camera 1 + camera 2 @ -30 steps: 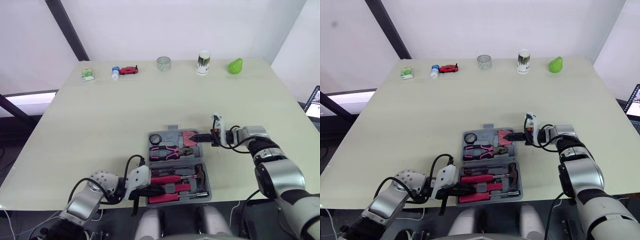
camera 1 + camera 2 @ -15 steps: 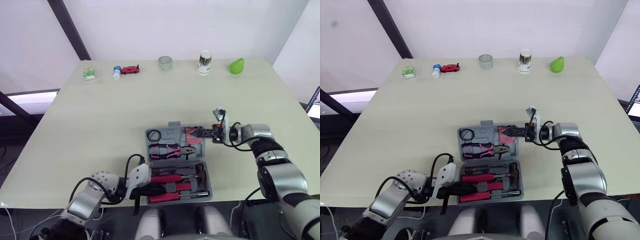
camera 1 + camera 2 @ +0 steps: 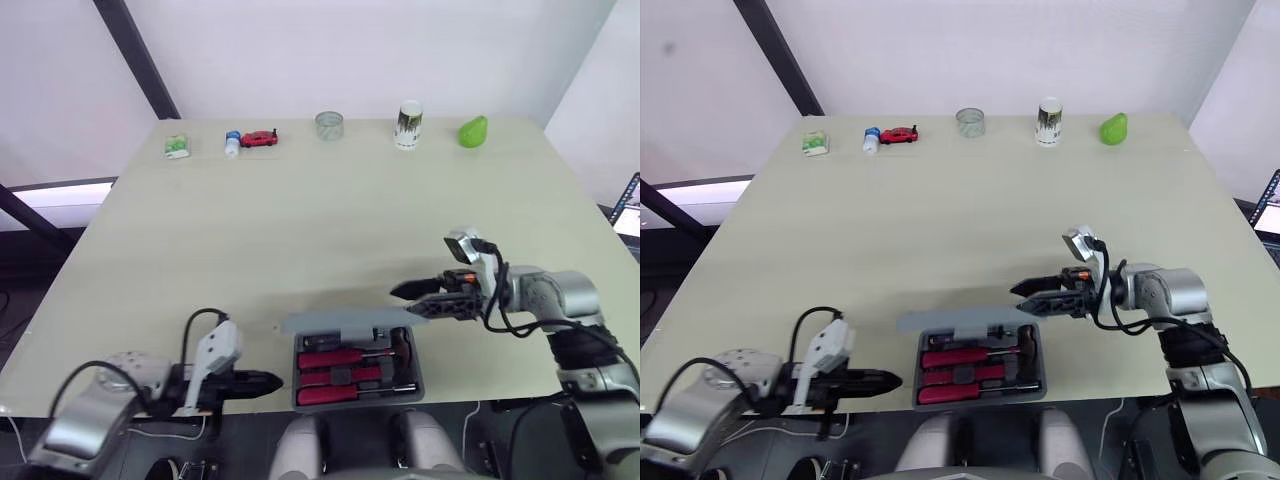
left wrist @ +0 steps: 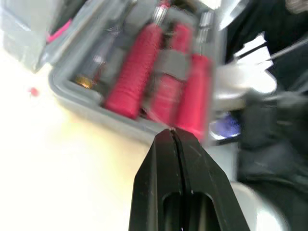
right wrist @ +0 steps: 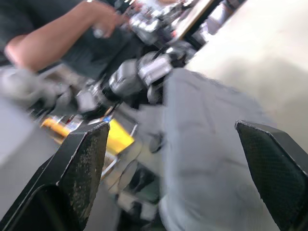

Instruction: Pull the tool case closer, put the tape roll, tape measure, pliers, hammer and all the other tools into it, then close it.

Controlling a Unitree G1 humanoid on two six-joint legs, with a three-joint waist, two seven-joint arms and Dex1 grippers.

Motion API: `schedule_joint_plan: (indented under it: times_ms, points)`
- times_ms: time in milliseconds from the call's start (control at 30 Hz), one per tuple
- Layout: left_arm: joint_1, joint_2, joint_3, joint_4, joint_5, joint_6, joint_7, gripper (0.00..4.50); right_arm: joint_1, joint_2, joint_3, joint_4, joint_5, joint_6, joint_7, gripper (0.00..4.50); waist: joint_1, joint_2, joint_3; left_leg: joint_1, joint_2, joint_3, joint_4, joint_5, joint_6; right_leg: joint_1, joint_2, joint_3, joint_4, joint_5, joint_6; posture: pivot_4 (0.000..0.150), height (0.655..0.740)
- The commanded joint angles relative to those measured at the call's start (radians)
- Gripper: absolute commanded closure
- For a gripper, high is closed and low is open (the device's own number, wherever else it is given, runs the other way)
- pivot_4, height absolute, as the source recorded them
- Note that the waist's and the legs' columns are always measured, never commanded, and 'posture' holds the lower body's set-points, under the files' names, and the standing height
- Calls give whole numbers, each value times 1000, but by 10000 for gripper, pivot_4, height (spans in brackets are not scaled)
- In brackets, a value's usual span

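Tool case lid [image 3: 345,322] now half-down over tools [image 3: 340,360]; right gripper [image 3: 401,301] open beside its edge, left gripper [image 3: 272,380] closed.

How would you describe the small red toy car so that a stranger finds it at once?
Look along the far edge of the pale table, left part of the row. The red toy car lies beside a small blue-and-white container; nothing else there is red.

Case [image 3: 355,362] sits at the table's [image 3: 300,220] near edge, tools [image 3: 345,358] in its base, lid [image 3: 340,322] tilted over the back. Left gripper [image 3: 262,381] just left of it, right gripper [image 3: 412,298] by the lid's right end. Far edge, left to right: packet [image 3: 176,147], bottle [image 3: 232,144], car [image 3: 258,139], roll [image 3: 328,125], cup [image 3: 407,125], pear [image 3: 471,131].
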Motion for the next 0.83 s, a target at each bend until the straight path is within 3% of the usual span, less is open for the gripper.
schedule_joint_plan:
  times_ms: [33,200,367,500,667,833]
  points:
    - [66,37,169,-2,-82,14,-57,45000,83,-56,-29,-166,63,13,-57,1033,4,-1,1,0,0,0,0,0,0,0,0,-1,0,0,0,1500,7400]
    - [-11,5,310,112,-138,49,10,45000,258,-69,-188,-262,-39,-217,-307,1033,19,-3,2,0,-1,0,0,0,0,0,-1,-1,0,-1,-2,1500,7400]
    - [-89,-64,342,84,-190,42,49,22425,426,-97,-304,-330,-118,-468,-395,0,28,-5,3,-1,-2,1,1,0,0,0,-1,0,-2,0,1,1500,7400]
    - [-132,-82,341,122,-141,-34,60,933,538,-130,-358,-267,-162,-647,-378,0,23,-7,3,0,-1,5,0,0,0,0,1,0,-1,0,1,1500,7400]
    - [-180,-70,302,182,-47,-46,150,142,593,-166,-393,-151,-187,-805,-355,0,22,-7,3,1,-1,7,1,0,0,1,1,2,0,0,0,1500,7400]
    - [-161,-90,322,223,-11,-149,131,142,635,-168,-410,-94,-176,-881,-362,0,22,-7,4,1,-1,8,0,0,0,1,1,2,-1,0,1,1500,7400]
